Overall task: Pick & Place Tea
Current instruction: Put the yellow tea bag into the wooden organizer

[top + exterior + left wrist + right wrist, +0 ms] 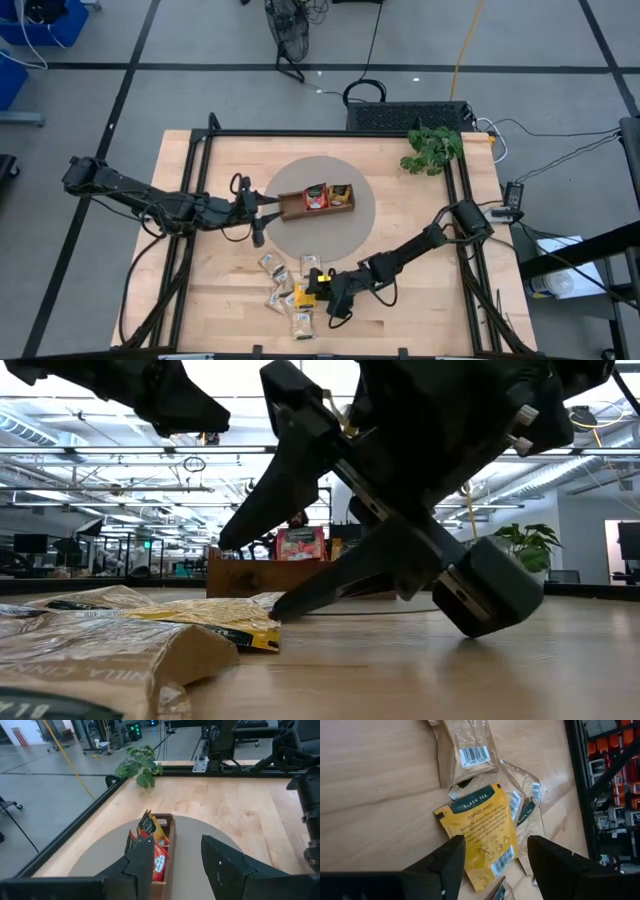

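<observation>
Several tea sachets (285, 285) lie loose on the wooden table near its front edge, beige ones (467, 747) around a yellow one (480, 837). My right gripper (495, 865) hangs open just over the yellow sachet (300, 294), slanting down, one finger on either side of its near end; the low view shows the lower fingertip (275, 605) at the sachet's edge (215, 615), and whether they touch cannot be told. The wooden tray (316, 198) stands on a round grey mat (355, 235) with red and yellow sachets (157, 857) upright in it. My left gripper (262, 207) waits open beside the tray's left end.
A small green plant (432, 148) stands at the table's far right corner. A black frame rail (205, 150) runs round the table. Bare wood lies to the right of the mat and of the sachet pile.
</observation>
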Robot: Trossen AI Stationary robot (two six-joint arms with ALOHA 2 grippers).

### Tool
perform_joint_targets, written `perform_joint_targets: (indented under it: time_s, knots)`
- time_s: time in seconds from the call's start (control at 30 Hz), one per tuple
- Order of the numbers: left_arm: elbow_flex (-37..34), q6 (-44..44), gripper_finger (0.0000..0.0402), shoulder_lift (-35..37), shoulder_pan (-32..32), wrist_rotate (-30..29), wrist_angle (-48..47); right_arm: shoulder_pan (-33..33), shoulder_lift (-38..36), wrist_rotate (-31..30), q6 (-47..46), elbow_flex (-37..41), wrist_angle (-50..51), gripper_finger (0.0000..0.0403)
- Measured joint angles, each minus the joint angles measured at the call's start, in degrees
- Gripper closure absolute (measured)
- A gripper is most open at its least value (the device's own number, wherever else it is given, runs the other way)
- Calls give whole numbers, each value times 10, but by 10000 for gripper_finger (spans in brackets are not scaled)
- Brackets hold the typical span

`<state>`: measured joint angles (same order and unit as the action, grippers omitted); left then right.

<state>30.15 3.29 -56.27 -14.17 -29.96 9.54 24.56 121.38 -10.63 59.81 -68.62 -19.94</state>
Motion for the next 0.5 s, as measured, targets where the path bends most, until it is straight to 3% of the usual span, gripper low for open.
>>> perform_joint_targets:
  time_s: [0.17, 0.3, 0.5]
  knots:
    - [0, 4, 236, 0, 0, 0, -10, -5, 2, -11, 34, 0, 24, 211]
    - [0, 5, 236, 0, 0, 0, -13, 8, 2, -82, 49, 1, 62, 211]
    - [0, 2, 236, 0, 0, 0, -21, 30, 0, -139, -9, 1, 94, 211]
